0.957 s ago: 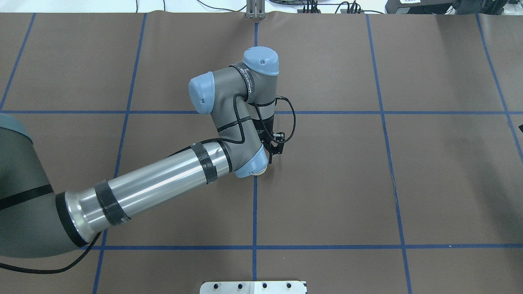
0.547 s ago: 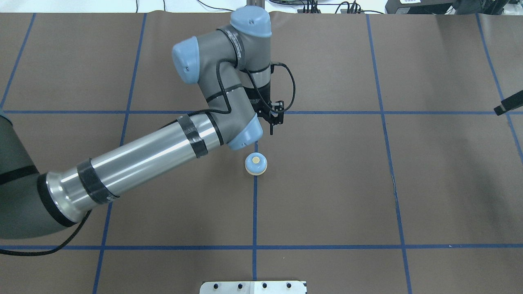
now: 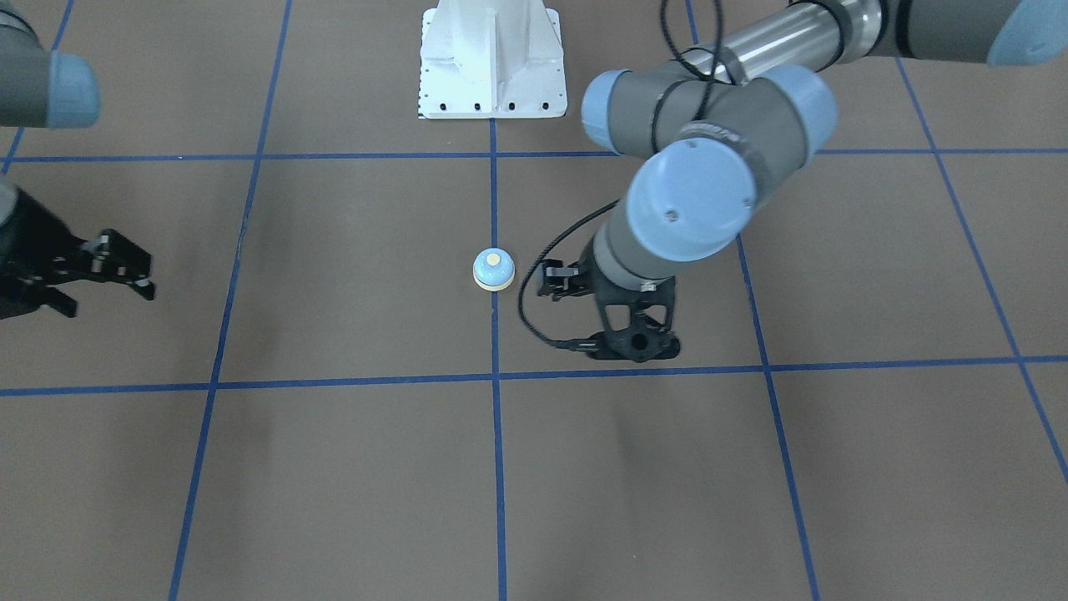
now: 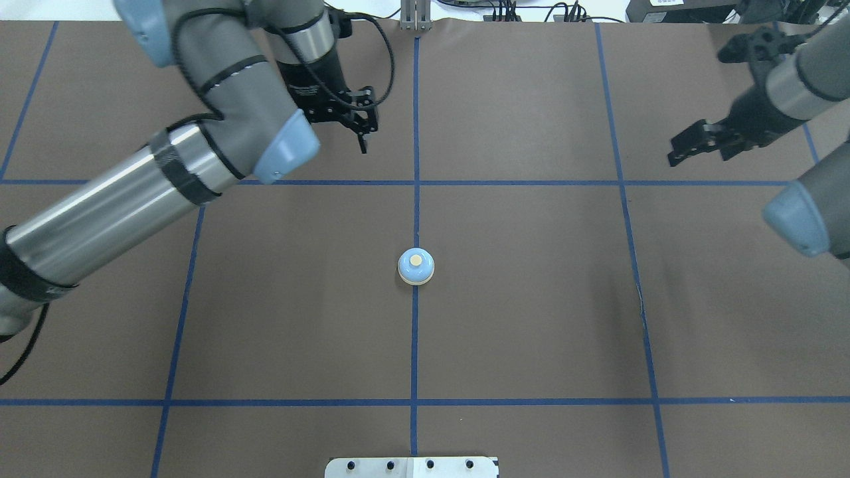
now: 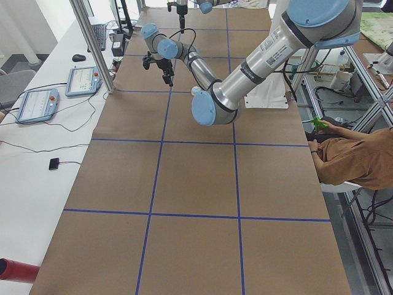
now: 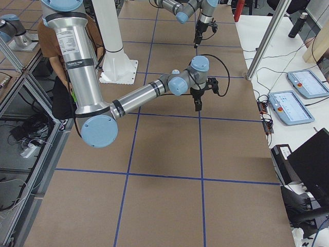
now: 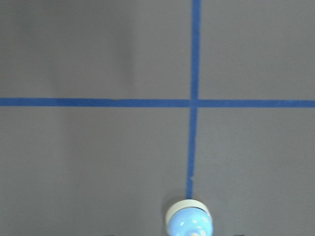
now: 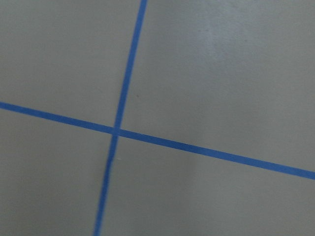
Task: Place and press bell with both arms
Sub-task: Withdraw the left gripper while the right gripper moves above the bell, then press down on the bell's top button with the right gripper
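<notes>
Sitting upright on the brown surface [image 4: 531, 318], the bell [image 4: 416, 267] rests just below the middle of the overhead view, right on the vertical blue tape line [image 4: 415, 345], with its cream button facing up. Nothing touches it. In the left wrist view only its dome peeks in at the bottom edge.

The left pincer [image 3: 636, 342] hangs just to the right of the bell in the front-facing view, clear of it and carrying nothing. Its jaws stand wide. In the overhead view it lies in the upper left, above the horizontal tape line.

The right pincer [image 3: 111, 300] is at the far left edge of the front-facing view, well apart from the bell. Its two fingers stand visibly apart with nothing between them. Its wrist camera shows only tape lines crossing on bare surface.

Judging by this layout, the placing step looks complete and the pressing step has yet to begin. Since the task asks for both arms, the press likely falls to the right one. It would need to travel toward the centre, line up a fingertip over the small button, and push straight down. An off-centre push could slide or tip such a light bell.
</notes>
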Robot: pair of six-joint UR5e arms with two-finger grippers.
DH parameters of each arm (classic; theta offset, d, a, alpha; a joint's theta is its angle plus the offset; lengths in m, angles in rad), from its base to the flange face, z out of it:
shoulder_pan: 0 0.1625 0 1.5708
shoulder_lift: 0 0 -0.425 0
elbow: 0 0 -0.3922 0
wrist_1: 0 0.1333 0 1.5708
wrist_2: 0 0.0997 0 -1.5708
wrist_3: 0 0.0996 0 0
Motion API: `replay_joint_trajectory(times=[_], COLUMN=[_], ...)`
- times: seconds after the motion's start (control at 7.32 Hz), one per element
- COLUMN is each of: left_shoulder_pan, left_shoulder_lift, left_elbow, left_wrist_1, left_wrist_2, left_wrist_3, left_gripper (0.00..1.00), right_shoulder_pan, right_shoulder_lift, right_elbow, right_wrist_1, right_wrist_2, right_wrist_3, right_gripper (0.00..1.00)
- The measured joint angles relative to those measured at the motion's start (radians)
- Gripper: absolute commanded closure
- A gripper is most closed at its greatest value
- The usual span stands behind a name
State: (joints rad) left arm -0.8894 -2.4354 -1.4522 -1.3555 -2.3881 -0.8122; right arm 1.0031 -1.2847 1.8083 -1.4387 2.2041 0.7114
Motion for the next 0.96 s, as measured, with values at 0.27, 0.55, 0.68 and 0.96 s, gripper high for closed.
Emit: replay_joint_trajectory(times=[0.27,0.55,0.68,0.96], left_shoulder_pan=[-0.087,-0.142,-0.153,-0.159], left_shoulder_lift=[0.177,0.315,0.349,0.369], left_elbow=[-0.144,-0.233,-0.255,-0.268], left_wrist_1=[0.004,0.004,0.005,0.005], left_wrist_2=[-0.037,-0.045,-0.046,-0.045], left_wrist_3=[0.132,0.225,0.240,0.247], left_gripper=[0.15,0.15,0.15,0.13], right_shoulder_pan=[-0.209,-0.391,-0.434,-0.481], right_shoulder_lift=[0.152,0.307,0.391,0.499], right_elbow=[0.003,-0.052,-0.121,-0.245], right_wrist_1=[-0.004,-0.028,-0.057,-0.087], right_wrist_2=[-0.155,-0.305,-0.331,-0.340], right_wrist_3=[0.350,0.528,0.563,0.639], right_gripper=[1.00,1.00,1.00,1.00])
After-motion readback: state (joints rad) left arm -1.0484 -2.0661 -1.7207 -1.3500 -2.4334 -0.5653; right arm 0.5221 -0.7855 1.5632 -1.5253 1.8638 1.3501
